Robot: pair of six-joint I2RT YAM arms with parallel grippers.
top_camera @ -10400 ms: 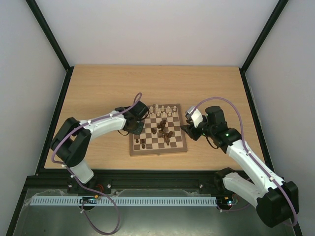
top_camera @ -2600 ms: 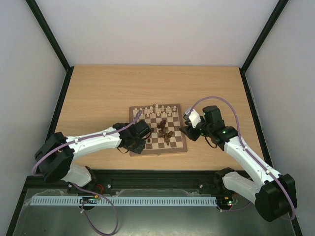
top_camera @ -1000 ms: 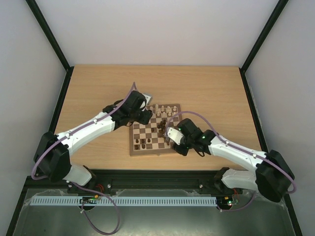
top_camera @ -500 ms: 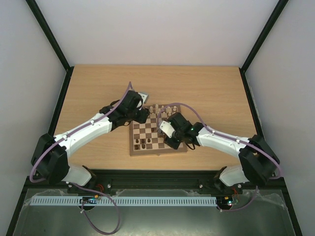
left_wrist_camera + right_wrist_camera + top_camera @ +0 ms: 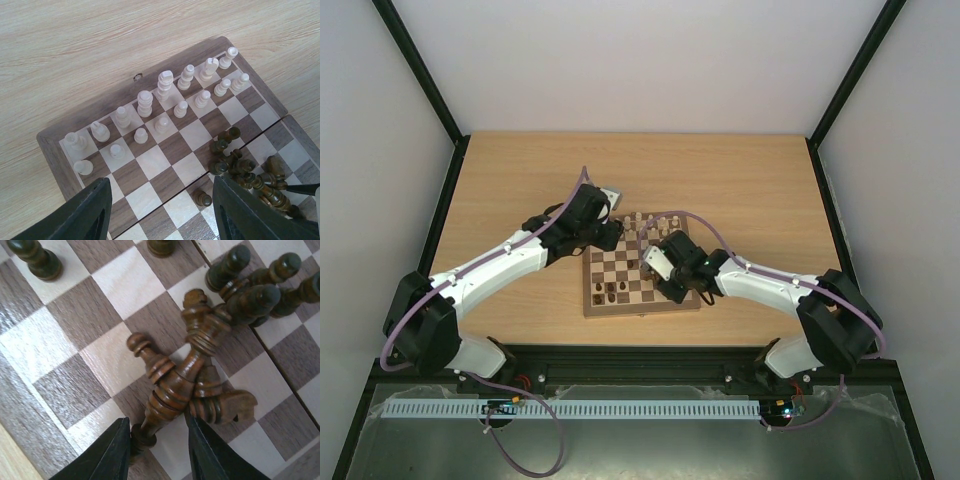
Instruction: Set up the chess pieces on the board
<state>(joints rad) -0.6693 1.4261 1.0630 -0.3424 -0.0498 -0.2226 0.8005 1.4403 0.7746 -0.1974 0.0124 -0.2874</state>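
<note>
The right gripper (image 5: 159,442) sets its smooth black fingers (image 5: 112,452) either side of the ringed foot of a dark brown turned wooden piece (image 5: 172,385) lying on its side. The gap is narrow, but whether they pinch it I cannot tell. That piece lies across a tangled heap of glossy dark brown pieces (image 5: 235,295) near the middle of the square checkered wooden board (image 5: 65,310). The left gripper (image 5: 160,217) hangs wide apart, holding nothing, over the board's far left part. Two tidy rows of matte cream pieces (image 5: 165,85) stand upright along the far edge. The board rests on the pale wood-grain table (image 5: 520,180), between both arms.
</note>
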